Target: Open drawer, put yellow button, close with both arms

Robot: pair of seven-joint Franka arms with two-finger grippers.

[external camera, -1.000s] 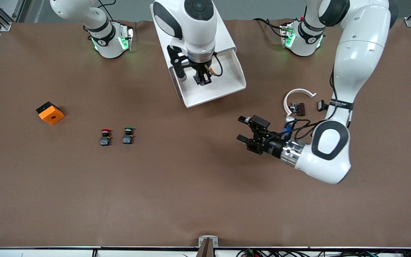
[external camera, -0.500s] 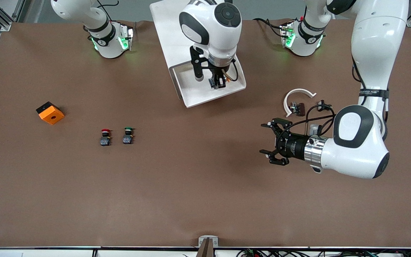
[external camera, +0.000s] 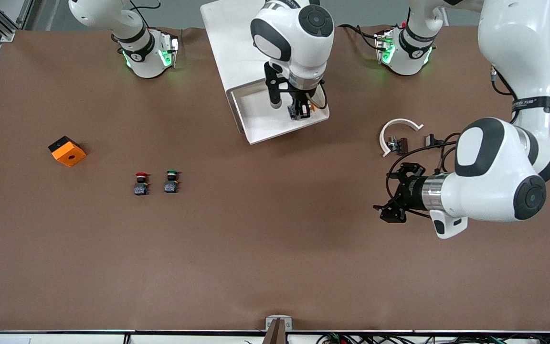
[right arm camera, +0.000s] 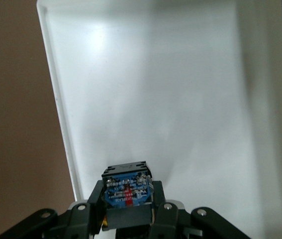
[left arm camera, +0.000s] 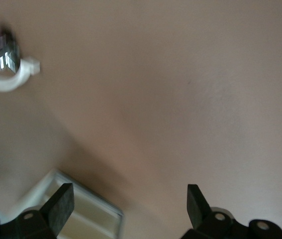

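Observation:
The drawer (external camera: 256, 122) stands pulled out of the white cabinet (external camera: 229, 43), its white tray (right arm camera: 155, 89) bare. My right gripper (external camera: 299, 112) hangs over the tray's corner toward the left arm's end, shut on the yellow button (external camera: 303, 109). In the right wrist view the button's (right arm camera: 127, 189) black body and blue label face the camera between the fingers (right arm camera: 163, 209), and its cap is mostly hidden. My left gripper (external camera: 392, 193) is open and holds nothing, high over bare table toward the left arm's end. In the left wrist view its fingers (left arm camera: 61, 201) frame a tray corner (left arm camera: 96, 219).
A white ring piece (external camera: 399, 129) with small dark parts (external camera: 399, 145) lies beside the left gripper. A red-capped button (external camera: 141, 183), a green-capped button (external camera: 171, 181) and an orange block (external camera: 67, 151) sit toward the right arm's end.
My right gripper carried the button across the tray toward the left arm's end. My left arm swung back from the drawer toward its own end of the table, its gripper still open.

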